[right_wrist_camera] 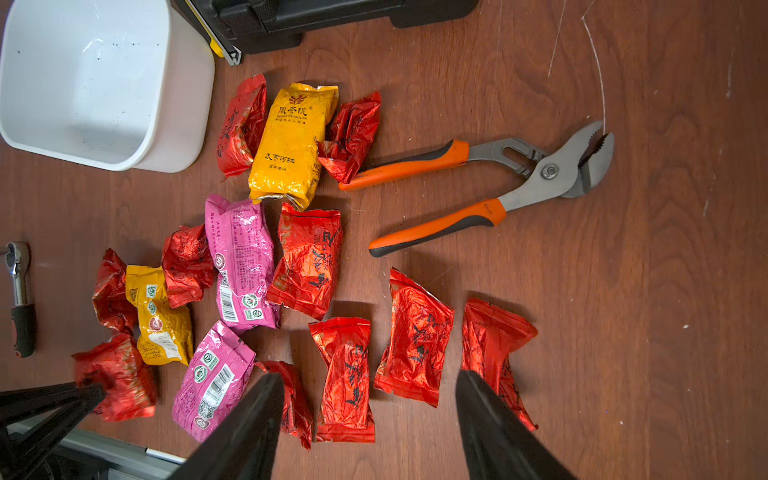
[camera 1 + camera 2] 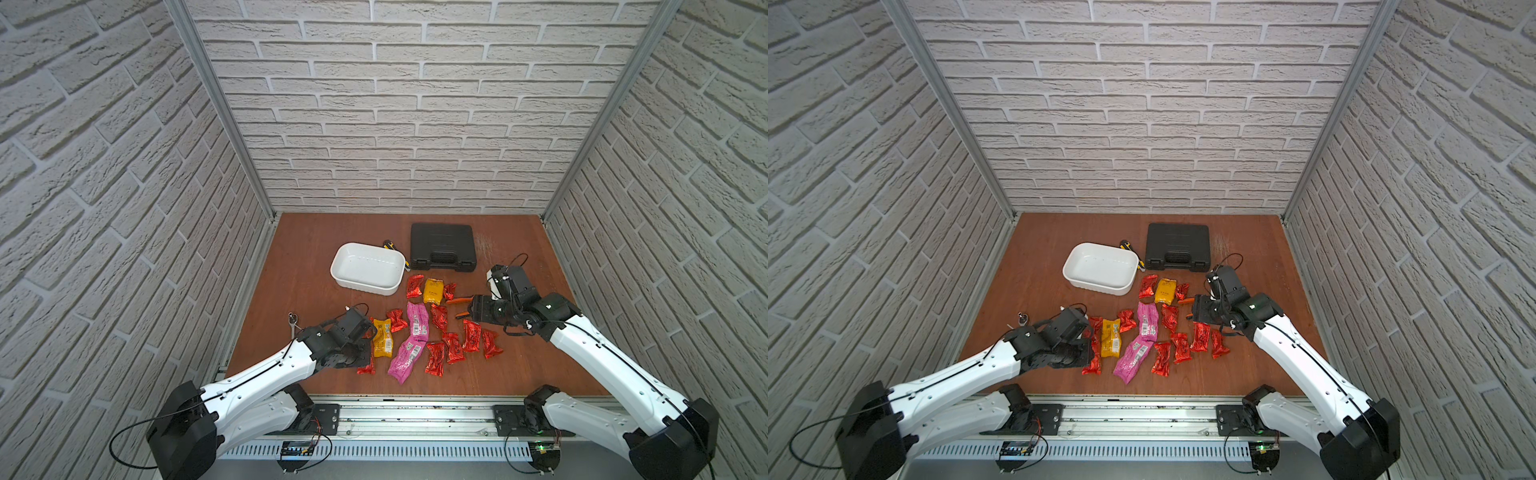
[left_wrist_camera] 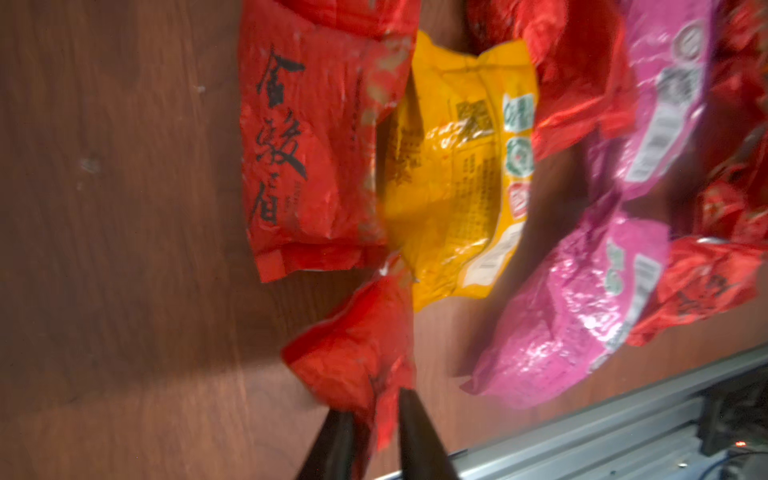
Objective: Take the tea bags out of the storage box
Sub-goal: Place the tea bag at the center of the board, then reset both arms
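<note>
Three brick walls (image 2: 415, 124), tea bags (image 2: 417, 320) on tabletop (image 2: 299, 266)

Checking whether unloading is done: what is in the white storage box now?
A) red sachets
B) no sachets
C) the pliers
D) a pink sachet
B: the storage box shows a bare white floor; the tea bags lie outside it.

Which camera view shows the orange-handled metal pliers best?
The right wrist view: the orange-handled metal pliers lie whole in it, sharp and uncovered. In both top views only bits of the handles show; the rest is hidden. The left wrist view does not show them.
</note>
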`<state>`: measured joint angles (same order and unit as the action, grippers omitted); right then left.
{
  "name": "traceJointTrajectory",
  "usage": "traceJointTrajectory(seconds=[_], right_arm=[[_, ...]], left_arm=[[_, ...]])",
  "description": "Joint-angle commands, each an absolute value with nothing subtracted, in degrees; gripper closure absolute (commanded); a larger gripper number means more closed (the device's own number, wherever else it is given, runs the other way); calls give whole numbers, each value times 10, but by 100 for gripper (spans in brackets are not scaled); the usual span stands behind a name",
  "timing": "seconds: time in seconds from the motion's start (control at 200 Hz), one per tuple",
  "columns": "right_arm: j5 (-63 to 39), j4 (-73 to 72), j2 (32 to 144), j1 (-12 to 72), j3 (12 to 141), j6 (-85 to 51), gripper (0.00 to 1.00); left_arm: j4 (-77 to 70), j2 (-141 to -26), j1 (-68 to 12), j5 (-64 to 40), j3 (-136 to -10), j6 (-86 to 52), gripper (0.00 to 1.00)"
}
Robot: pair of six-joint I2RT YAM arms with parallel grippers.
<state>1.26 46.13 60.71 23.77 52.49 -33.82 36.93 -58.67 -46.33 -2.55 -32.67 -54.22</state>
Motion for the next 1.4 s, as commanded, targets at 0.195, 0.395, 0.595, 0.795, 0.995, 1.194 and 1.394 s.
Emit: traceJointTrajectory(seconds=[0.195, 0.395, 0.595, 0.795, 0.995, 1.194, 1.394], right_arm=[[66, 470, 579, 234, 538, -331, 29], [154, 403, 516, 234, 526, -327, 29], [316, 159, 499, 233, 412, -264, 7], [404, 55, 644, 182, 414, -183, 2], [375, -36, 763, 86, 405, -153, 2], [316, -218, 854, 60, 359, -50, 2], [194, -370, 861, 35, 291, -4, 2]], left_arm=[[571, -561, -489, 150, -446, -574, 22], [574, -537, -443, 262, -499, -485, 17], [421, -525, -287, 307, -500, -370, 14], [238, -505, -173, 306, -425, -266, 7], [101, -526, -36, 236, -380, -205, 6], [20, -570, 5, 223, -334, -170, 2], [-144, -619, 10, 173, -277, -101, 2]])
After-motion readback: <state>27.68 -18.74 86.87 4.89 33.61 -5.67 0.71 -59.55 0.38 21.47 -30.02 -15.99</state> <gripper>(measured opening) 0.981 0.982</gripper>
